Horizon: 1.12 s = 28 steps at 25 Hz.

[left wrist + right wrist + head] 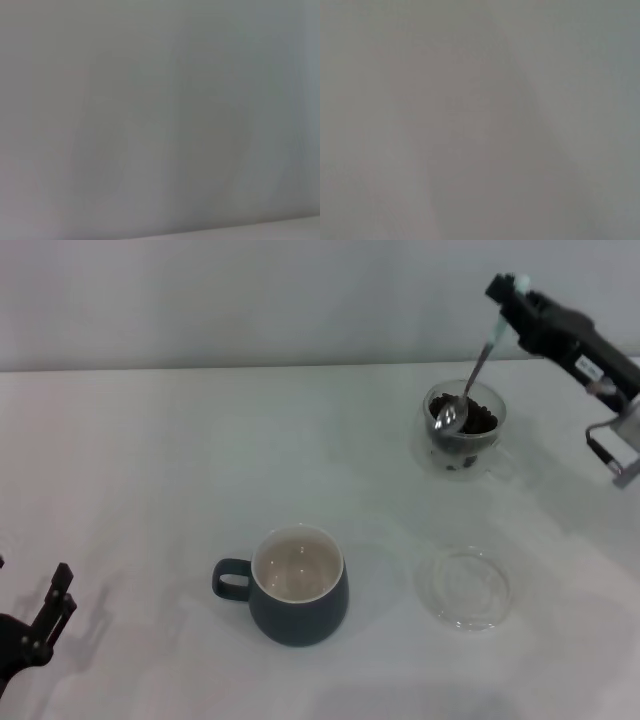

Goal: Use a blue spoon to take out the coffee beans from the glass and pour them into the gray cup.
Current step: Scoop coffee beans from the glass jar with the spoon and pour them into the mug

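Note:
In the head view my right gripper (508, 302) is at the upper right, above the table's far side, shut on the pale handle of the blue spoon (476, 375). The spoon slants down into the glass (464, 427), and its shiny bowl rests at the rim over the dark coffee beans (478, 421) heaped inside. Nearer, at the middle front, the gray cup (298, 586) stands upright with its cream inside bare and its loop handle pointing left. My left gripper (50, 612) sits parked at the lower left corner, its fingers apart. Both wrist views show only a blank pale surface.
A flat clear glass saucer (463, 587) lies on the white table (150, 470) to the right of the gray cup, in front of the glass. A pale wall runs behind the table's far edge.

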Tool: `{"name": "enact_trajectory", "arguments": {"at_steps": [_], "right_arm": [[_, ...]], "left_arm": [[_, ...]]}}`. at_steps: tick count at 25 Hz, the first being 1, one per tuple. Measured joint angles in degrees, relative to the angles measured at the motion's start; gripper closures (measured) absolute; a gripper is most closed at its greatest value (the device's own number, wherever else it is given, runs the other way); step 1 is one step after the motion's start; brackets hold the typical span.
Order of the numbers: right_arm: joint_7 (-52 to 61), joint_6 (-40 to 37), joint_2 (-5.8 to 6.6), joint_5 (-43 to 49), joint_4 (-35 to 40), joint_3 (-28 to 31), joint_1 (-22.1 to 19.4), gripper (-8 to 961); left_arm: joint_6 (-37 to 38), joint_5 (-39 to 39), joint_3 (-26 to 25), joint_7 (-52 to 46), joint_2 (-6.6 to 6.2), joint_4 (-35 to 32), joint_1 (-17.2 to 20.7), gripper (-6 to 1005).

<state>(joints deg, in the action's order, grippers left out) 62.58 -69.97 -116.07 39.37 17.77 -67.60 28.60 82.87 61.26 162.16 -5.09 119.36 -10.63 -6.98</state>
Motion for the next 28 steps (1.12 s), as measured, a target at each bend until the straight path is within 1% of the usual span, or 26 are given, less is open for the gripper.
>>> {"name": "enact_trajectory", "arguments": {"at_steps": [7,10,13,20,28], "right_arm": [[-14.6,4.4,-0.12,-9.5,-4.1,-0.3,4.7,802],[-20.5,6.6,-0.12,-11.7,-6.3,-0.6,6.9,802],[-24.4,8.0,-0.12,-12.0,-8.4,-0.8,8.6,803],[-28.6,8.8,-0.12,-12.0,-8.8,-2.7,8.1,803],[-29.9,10.6,-0.12,-12.0,-10.2,-2.9,8.0,802]], "left_arm": [[0.0,0.0,0.0,0.0,0.07,0.0,-0.7,238],[-0.1,0.1,0.0,0.0,0.09,0.0,-0.9,238],[-0.3,0.1,0.0,0.0,0.08,0.0,-0.9,239],[-0.9,0.2,0.0,0.0,0.09,0.0,-0.9,239],[-2.1,0.2,0.0,-0.1,0.09,0.0,-1.1,239]]}}
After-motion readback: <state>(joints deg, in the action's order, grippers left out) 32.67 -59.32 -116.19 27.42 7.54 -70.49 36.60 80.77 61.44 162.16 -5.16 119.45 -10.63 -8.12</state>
